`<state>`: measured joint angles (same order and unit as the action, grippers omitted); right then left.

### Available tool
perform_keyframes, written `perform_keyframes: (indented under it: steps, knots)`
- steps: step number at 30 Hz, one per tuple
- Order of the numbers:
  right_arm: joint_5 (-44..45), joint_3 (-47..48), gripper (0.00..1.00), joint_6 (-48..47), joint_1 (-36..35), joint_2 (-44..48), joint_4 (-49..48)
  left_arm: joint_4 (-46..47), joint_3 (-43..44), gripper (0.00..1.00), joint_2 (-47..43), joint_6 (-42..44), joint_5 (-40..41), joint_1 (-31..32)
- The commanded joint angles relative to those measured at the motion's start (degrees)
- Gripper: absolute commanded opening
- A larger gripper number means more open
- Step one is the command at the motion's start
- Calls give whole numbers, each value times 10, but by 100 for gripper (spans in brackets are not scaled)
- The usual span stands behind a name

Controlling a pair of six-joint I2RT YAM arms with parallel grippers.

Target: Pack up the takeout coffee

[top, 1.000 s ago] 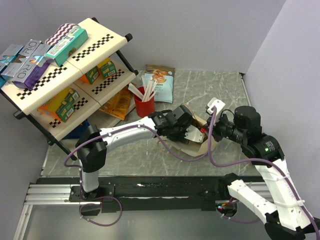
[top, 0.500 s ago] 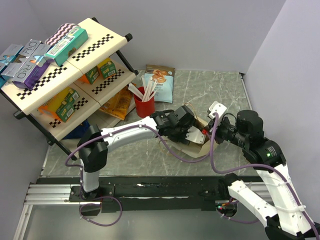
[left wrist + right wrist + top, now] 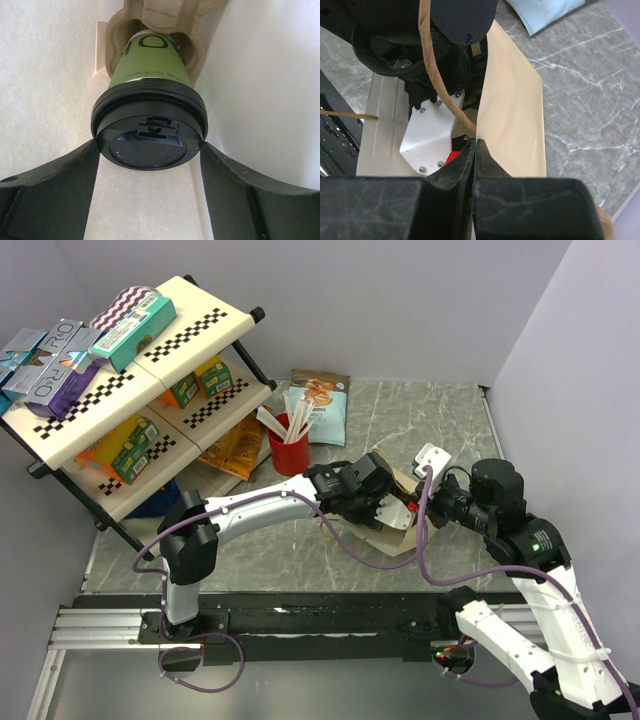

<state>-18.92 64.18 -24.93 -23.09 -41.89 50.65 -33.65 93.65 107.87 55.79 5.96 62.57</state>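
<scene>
Two wide-spread fingers [image 3: 65,185] of the left gripper [image 3: 150,146] clamped the takeout coffee [image 3: 150,65] at its lid rim, paper bag [image 3: 260,75] walls tight alongside; right gripper [image 3: 475,147] pinched shut on its edge.

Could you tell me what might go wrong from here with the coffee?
The left gripper grips the green cup by its black lid, which might pop off, or the cup tip in its pulp carrier. The right gripper pinches only the edge of the paper bag, which could tear or slip.
</scene>
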Motion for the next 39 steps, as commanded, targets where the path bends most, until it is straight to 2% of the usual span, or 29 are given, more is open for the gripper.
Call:
perform_keyframes:
  steps: [1,3,4,9,10,12,13,14,15,27,39]
  knots:
    - [-38,25,0,10,-6,-9,3,53,17,60,13,-7,6,3]
    - [-22,29,0,8,-5,-10,1,57,18,64,12,-11,7,3]
    - [-13,30,0,3,-5,-12,-1,56,20,70,11,-14,7,3]
    - [36,39,0,-30,-5,-16,-20,53,22,73,-3,-29,-10,3]
    - [41,44,0,-34,-5,-18,-22,53,22,80,-5,-33,-18,3]
    - [55,48,0,-39,-5,-25,-27,47,23,81,-6,-42,-28,3]
    - [63,51,0,-40,-4,-26,-30,46,23,89,-5,-42,-31,2]
    - [68,51,0,-42,-5,-28,-35,46,23,90,-5,-44,-31,2]
    - [84,50,0,-47,-6,-28,-41,46,23,99,-5,-45,-31,2]
    - [107,44,0,-67,-5,-29,-64,71,16,99,-25,-58,-53,1]
    - [103,44,0,-59,-5,-35,-62,56,29,99,-26,-57,-76,-4]
